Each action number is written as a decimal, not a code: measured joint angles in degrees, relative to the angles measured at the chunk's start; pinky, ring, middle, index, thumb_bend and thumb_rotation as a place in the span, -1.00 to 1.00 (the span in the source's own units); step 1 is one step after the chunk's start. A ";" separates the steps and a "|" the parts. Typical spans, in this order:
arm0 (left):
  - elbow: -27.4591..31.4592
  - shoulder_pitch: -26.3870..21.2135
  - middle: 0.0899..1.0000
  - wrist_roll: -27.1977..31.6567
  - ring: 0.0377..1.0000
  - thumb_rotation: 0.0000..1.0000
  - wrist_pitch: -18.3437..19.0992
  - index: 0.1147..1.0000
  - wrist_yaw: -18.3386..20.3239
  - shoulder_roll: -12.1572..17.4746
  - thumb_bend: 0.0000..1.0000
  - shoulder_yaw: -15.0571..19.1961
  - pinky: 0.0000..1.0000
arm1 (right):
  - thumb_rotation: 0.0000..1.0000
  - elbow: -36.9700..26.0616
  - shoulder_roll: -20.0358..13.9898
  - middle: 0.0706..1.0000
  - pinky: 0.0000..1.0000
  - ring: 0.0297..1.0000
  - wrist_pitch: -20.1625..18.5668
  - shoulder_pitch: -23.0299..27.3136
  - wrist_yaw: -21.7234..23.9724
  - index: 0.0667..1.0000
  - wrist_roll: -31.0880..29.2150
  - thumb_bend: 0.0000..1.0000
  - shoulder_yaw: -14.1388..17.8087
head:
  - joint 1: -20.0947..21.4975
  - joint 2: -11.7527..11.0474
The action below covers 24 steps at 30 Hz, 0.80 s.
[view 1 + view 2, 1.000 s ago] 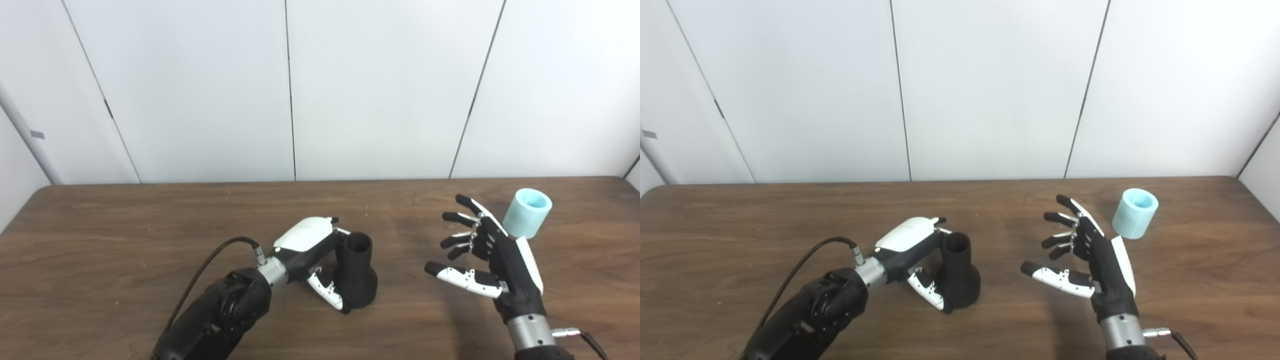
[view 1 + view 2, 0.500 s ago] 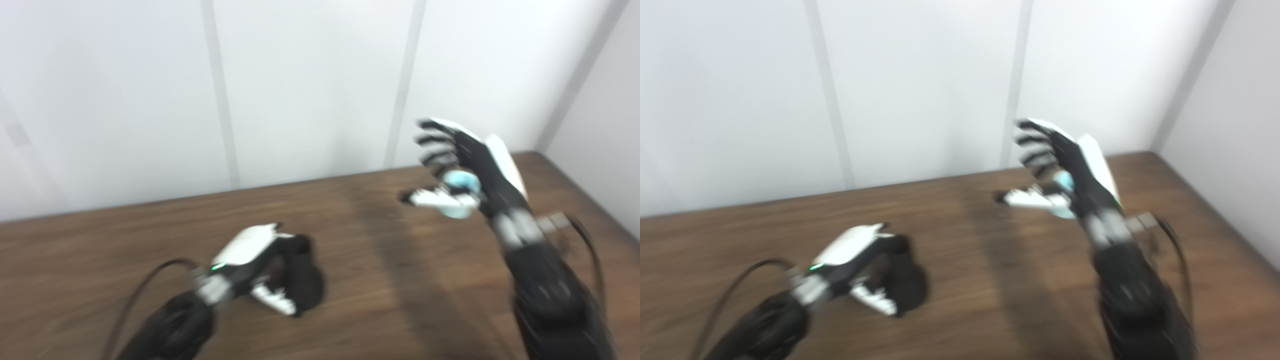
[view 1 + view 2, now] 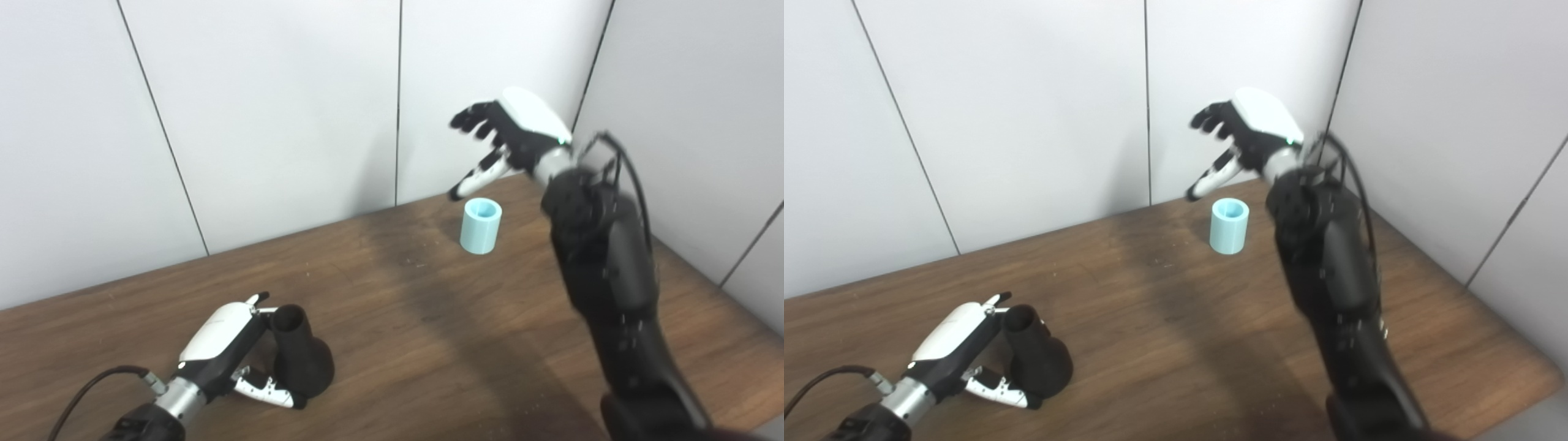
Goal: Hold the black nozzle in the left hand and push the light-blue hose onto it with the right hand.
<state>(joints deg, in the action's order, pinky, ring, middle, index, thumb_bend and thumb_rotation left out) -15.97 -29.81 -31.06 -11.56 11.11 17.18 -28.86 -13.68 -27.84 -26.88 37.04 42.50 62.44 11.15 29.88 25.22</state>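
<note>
hose (image 3: 481,225) near the table's (image 3: 429,343) far right corner looks light and stiff, so my spread-out, empty right hand (image 3: 508,131) should hug its round side while my left hand (image 3: 223,349) holds the nozzle (image 3: 298,352).

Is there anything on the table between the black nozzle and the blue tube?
No, only bare brown table lies between the black nozzle and the light-blue hose. Both eye views show that stretch.

Brown wooden table (image 3: 429,331), white panelled wall (image 3: 275,110)
</note>
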 measured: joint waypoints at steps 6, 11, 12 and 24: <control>-0.62 -0.38 -0.18 0.76 0.15 -1.00 -0.58 -0.13 0.40 0.34 0.05 -0.06 1.00 | -0.64 7.30 -2.74 0.71 0.45 0.61 0.00 4.62 10.62 0.65 -0.70 0.82 2.45 | 0.79 -0.44; -1.78 -0.86 -0.18 1.77 0.15 -1.00 -2.39 -0.13 0.68 0.81 0.05 -0.17 1.00 | -0.64 13.53 -3.06 0.76 0.50 0.66 -0.01 6.12 11.75 0.69 -4.02 0.84 2.97 | 0.88 -0.61; -1.79 -0.86 -0.19 1.78 0.15 -1.00 -2.40 -0.13 0.69 0.84 0.05 -0.19 1.00 | -0.64 15.13 -3.67 0.77 0.51 0.67 -0.01 6.27 11.34 0.69 -4.45 0.86 1.78 | 0.88 -0.61; -1.70 -0.95 -0.19 2.07 0.15 -1.00 -2.40 -0.13 1.03 1.06 0.05 -0.24 1.00 | -0.58 25.45 -8.20 0.77 0.56 0.70 -0.01 5.65 6.95 0.71 -10.24 0.95 -5.26 | -0.26 -0.44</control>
<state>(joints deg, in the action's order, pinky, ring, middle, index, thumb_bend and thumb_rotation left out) -17.67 -30.75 -28.99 -13.95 12.14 18.24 -29.10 11.77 -36.04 -26.89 42.70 49.45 52.20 5.90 29.62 24.78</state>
